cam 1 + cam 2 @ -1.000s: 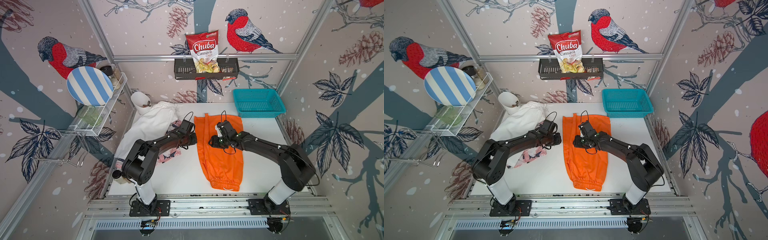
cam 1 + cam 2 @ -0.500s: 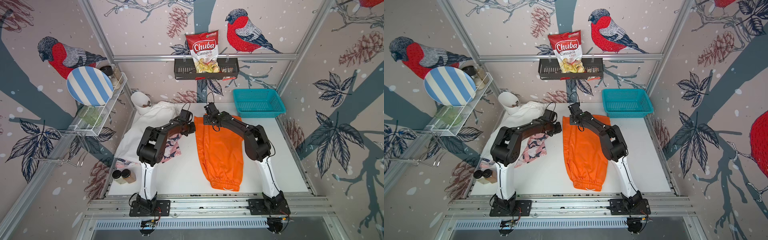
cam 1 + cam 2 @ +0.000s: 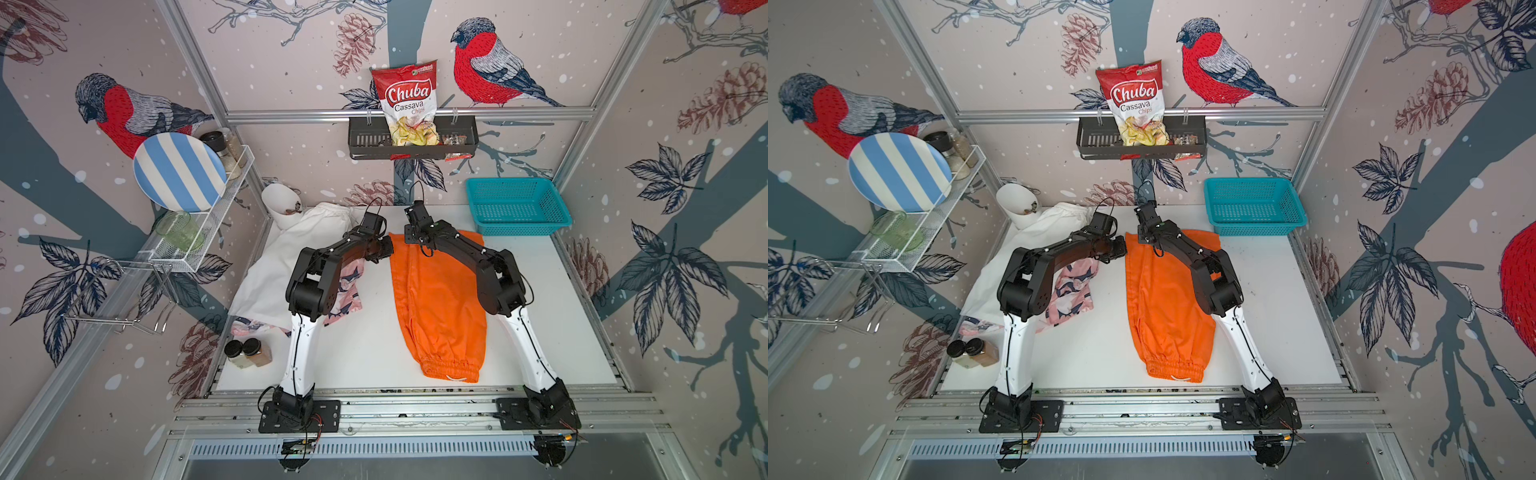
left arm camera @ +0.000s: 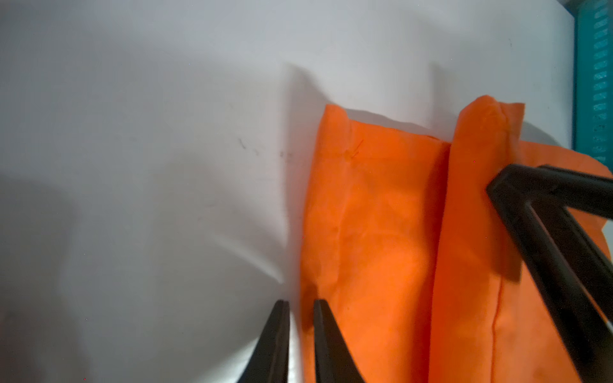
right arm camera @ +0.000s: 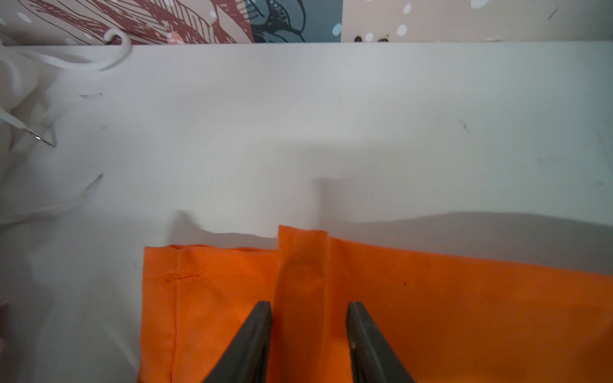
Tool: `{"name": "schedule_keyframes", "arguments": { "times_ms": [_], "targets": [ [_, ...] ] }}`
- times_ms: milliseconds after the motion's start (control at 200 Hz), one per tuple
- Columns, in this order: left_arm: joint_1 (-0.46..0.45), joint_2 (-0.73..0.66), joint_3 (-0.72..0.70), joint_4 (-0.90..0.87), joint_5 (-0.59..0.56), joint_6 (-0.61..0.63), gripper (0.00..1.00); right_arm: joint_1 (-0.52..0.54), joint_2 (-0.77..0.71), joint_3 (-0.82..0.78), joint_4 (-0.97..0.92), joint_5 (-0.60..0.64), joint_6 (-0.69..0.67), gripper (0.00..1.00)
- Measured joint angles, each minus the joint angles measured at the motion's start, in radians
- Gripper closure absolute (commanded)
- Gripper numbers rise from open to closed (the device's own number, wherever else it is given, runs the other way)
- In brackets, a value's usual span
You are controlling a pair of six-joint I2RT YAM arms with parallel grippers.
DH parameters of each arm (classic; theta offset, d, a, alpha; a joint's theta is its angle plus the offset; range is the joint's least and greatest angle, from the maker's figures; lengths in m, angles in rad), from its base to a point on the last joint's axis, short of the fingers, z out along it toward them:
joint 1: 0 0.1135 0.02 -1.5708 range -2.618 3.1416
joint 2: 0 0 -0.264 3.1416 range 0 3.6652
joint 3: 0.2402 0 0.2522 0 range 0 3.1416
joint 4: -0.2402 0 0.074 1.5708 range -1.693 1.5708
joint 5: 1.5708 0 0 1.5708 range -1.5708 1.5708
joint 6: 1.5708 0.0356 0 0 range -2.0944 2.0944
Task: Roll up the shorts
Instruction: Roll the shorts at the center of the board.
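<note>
The orange shorts (image 3: 440, 307) (image 3: 1167, 307) lie flat lengthwise on the white table, elastic waist at the near end. My left gripper (image 3: 388, 251) (image 4: 301, 303) sits at their far left side edge, jaws nearly together on that edge. My right gripper (image 3: 409, 241) (image 5: 309, 305) is at the far hem, its jaws on either side of a raised ridge of orange cloth (image 5: 303, 265). Its fingers (image 4: 530, 205) also show in the left wrist view. The white shorts (image 3: 291, 257) lie at the far left, with the pink patterned shorts (image 3: 347, 291) partly under the left arm.
A teal basket (image 3: 523, 226) stands at the back right corner. A white cup (image 3: 278, 203) sits at the back left, and two spice jars (image 3: 247, 353) lie at the near left edge. White drawstrings (image 5: 83, 64) trail near the far wall.
My right gripper moved from the middle of the orange shorts to their far hem and its jaws closed in on the ridge. The left gripper moved down and farther along the side edge.
</note>
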Motion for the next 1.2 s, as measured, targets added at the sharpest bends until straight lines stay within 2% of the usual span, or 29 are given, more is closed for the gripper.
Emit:
{"name": "schedule_keyframes", "arguments": {
  "times_ms": [100,470,715,935,1201],
  "targets": [
    [0.0,0.008,0.009,0.003,0.0,0.006,0.82,0.0,0.0,0.001,0.012,-0.001,-0.01,1.0],
    [0.001,0.026,0.024,0.021,0.019,0.014,0.84,0.006,-0.049,0.002,0.062,-0.119,0.031,1.0],
    [0.001,0.029,0.021,0.034,0.023,0.014,0.85,0.01,-0.021,-0.024,0.151,-0.229,0.075,1.0],
    [0.001,0.034,0.013,0.063,0.031,0.014,0.85,-0.011,0.003,-0.134,0.27,-0.394,0.164,1.0],
    [0.001,0.042,0.013,0.085,0.043,0.014,0.88,-0.037,-0.008,-0.208,0.419,-0.536,0.302,1.0]
  ]
}}
